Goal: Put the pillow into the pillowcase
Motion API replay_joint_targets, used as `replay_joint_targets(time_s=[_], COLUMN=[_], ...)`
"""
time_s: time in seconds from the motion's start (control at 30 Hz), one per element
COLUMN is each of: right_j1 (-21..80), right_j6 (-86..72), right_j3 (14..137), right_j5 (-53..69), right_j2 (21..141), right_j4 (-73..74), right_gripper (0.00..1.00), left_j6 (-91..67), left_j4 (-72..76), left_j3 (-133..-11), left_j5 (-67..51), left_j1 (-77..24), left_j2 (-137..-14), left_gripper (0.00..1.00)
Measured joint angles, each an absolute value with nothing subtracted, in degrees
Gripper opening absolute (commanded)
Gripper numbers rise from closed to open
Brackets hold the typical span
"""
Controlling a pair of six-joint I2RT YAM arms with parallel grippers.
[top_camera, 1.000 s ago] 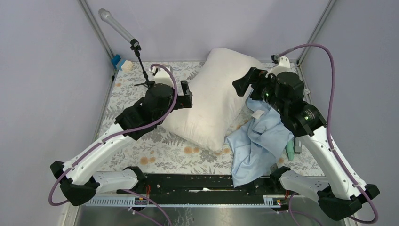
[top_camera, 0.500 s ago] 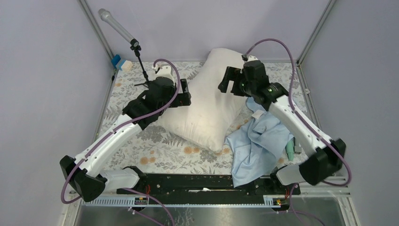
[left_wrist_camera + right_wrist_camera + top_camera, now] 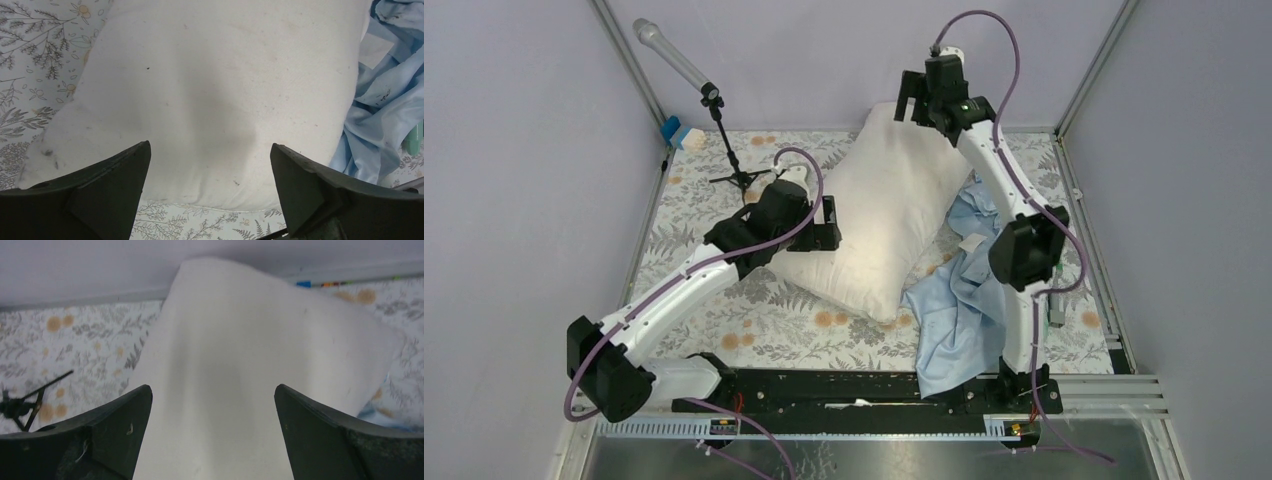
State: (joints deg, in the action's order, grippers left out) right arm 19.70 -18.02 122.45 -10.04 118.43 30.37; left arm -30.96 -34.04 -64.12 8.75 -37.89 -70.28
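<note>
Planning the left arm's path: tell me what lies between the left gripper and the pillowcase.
The pillow fills that stretch, from the open left gripper across to the pillowcase; top and left wrist views both show it.

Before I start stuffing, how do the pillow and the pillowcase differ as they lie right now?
Colour: the pillow is cream; the pillowcase is light blue. Body: the pillow is plump and smooth, the pillowcase thin and crumpled. Pose: the pillow lies spread out, slanting across mid-table; the pillowcase is bunched up on its right, its near end draped over the black rail. Shared: both rest on the floral tablecloth, touching along the pillow's right side.
</note>
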Motion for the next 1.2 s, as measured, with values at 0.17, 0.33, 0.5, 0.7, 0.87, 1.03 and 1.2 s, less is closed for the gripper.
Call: replay_joint_targets(time_s=[0.17, 0.33, 0.5, 0.7, 0.87, 1.03, 1.2], right_j1=[19.0, 17.1, 15.5, 15.4, 15.8, 18.2, 24.8], right_j6=[-13.7, -12.8, -14.3, -17.1, -19.6, -21.5, -23.4], right_j3=[146.7, 147.3, 140.2, 138.0, 136.5, 133.6, 123.0], right_j5=[-14.0, -13.9, -10.8, -6.2, -3.4, -1.1, -1.8], right_j2=[135.0, 140.2, 140.3, 139.9, 136.4, 130.1, 117.9], right_j4=[36.6, 39.6, 38.4, 36.7, 38.2, 43.5, 43.7], right_gripper=[0.99, 0.99, 0.78, 0.0, 0.0, 0.0, 0.0], left_j6=[-31.3, -32.1, -35.4, -38.0, -37.7, -35.7, -32.6], left_j4=[-34.1, -33.3, -29.1, -25.4, -29.7, -39.3, -47.0], left_j3=[-65.0, -65.9, -63.7, -60.4, -61.1, -66.6, -72.7], left_j5=[8.1, 8.3, 8.4, 10.7, 14.1, 18.0, 22.0], left_j1=[-37.9, -37.9, -37.9, -37.9, -36.7, -30.1, -22.9], left_j2=[-75.5, -80.4, -80.6, -78.7, -74.2, -68.5, -62.8], left_gripper=[0.99, 0.84, 0.2, 0.0, 0.0, 0.0, 0.0])
